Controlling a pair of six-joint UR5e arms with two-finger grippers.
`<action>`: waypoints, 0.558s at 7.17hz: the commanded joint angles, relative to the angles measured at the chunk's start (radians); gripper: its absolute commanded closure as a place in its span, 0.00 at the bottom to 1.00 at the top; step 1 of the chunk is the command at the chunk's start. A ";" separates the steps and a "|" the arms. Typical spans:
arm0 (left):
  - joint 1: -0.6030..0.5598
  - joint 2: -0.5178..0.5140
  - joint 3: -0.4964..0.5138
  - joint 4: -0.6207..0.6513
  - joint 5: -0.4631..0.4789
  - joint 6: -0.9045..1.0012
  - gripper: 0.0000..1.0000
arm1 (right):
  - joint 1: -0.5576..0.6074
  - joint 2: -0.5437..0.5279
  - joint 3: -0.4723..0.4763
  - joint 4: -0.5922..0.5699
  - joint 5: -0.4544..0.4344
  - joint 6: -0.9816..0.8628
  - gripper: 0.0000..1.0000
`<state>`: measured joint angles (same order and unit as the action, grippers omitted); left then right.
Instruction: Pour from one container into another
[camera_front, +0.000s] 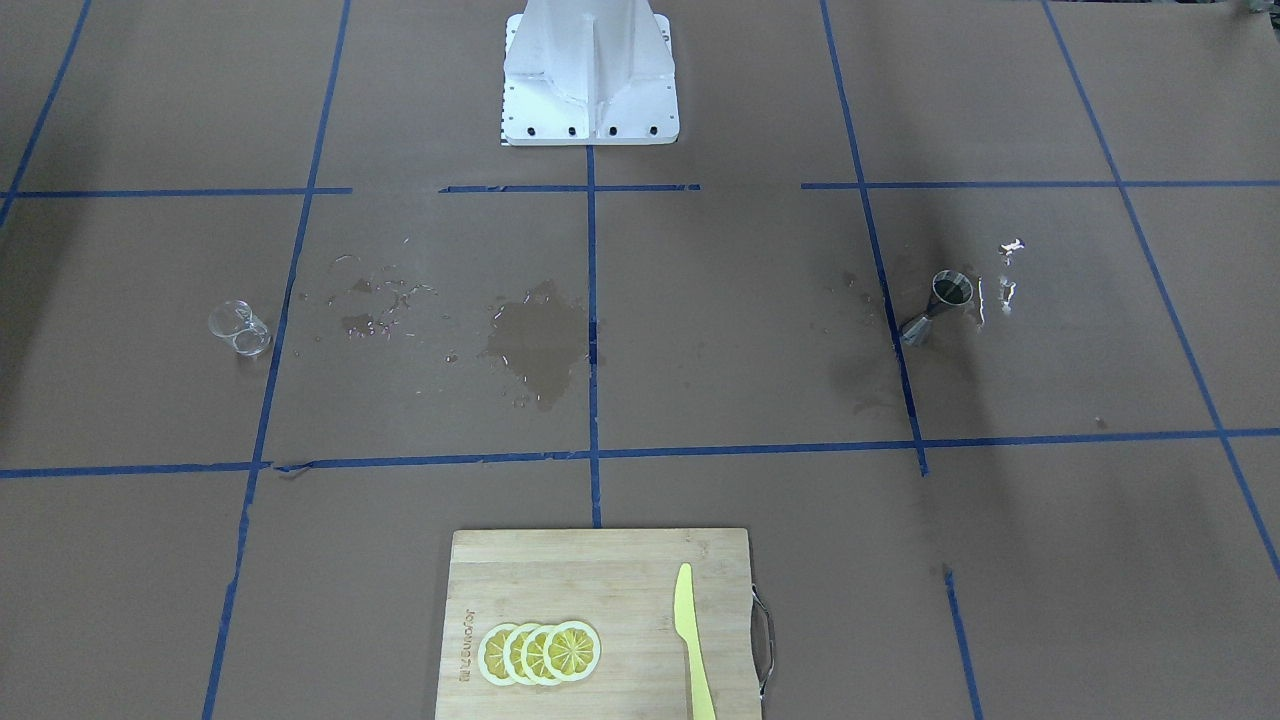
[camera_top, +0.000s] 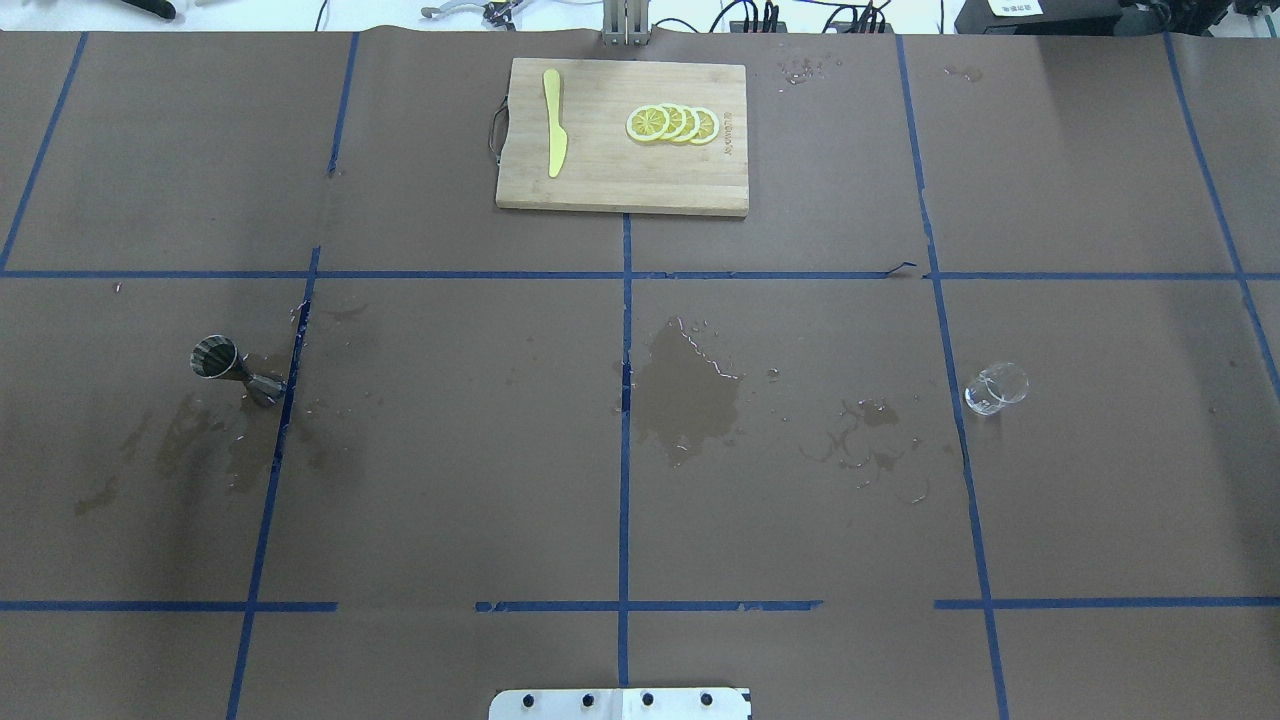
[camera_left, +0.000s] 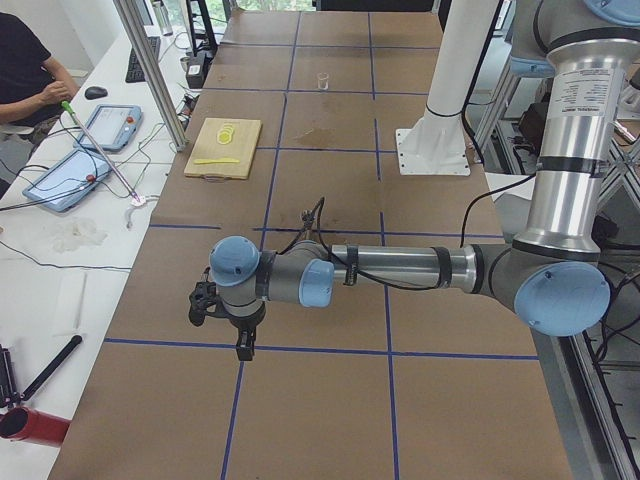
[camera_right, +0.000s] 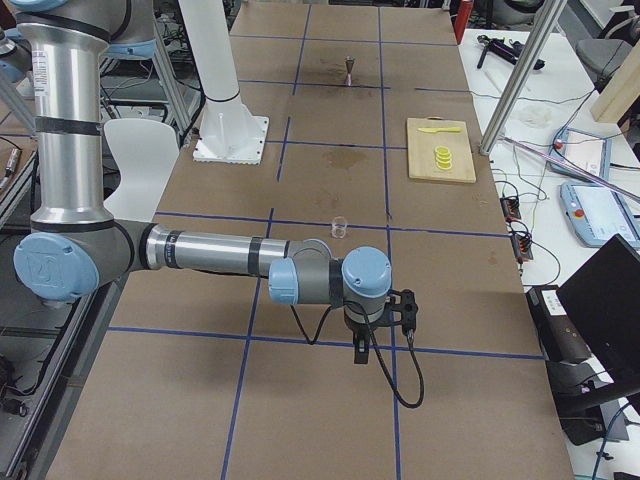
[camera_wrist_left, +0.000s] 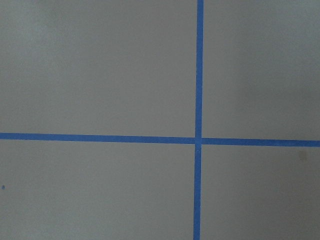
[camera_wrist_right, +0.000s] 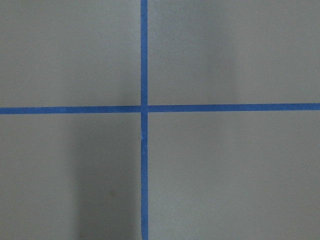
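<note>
Glass cup (camera_top: 996, 388) is standing upright on the counter (camera_top: 450, 480), on the robot's right side, just beside a blue tape line (camera_top: 958, 400). Jigger (camera_top: 232, 366) is standing well apart from it on the left side, and a wet patch (camera_top: 690, 392) is lying between them. Left pincer (camera_left: 243, 348) and right pincer (camera_right: 361, 353) are hanging over tape crossings at opposite ends of the counter. I cannot tell if either is apart or together. Cutting board (camera_top: 620, 175) is carrying lemon slices (camera_top: 672, 123) and a yellow knife (camera_top: 553, 135).
</note>
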<state>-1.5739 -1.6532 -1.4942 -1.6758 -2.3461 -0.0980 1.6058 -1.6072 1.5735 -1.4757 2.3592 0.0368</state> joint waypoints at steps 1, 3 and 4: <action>0.000 -0.002 -0.001 -0.001 -0.002 -0.012 0.00 | 0.000 0.004 0.002 0.000 0.000 0.000 0.00; 0.002 0.000 -0.015 0.005 0.002 -0.009 0.00 | 0.000 0.006 0.002 0.000 0.000 0.000 0.00; 0.002 0.000 -0.014 0.004 0.004 -0.006 0.00 | 0.000 0.006 0.003 0.000 0.000 0.000 0.00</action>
<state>-1.5729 -1.6542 -1.5059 -1.6723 -2.3450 -0.1076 1.6061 -1.6023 1.5759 -1.4757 2.3593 0.0368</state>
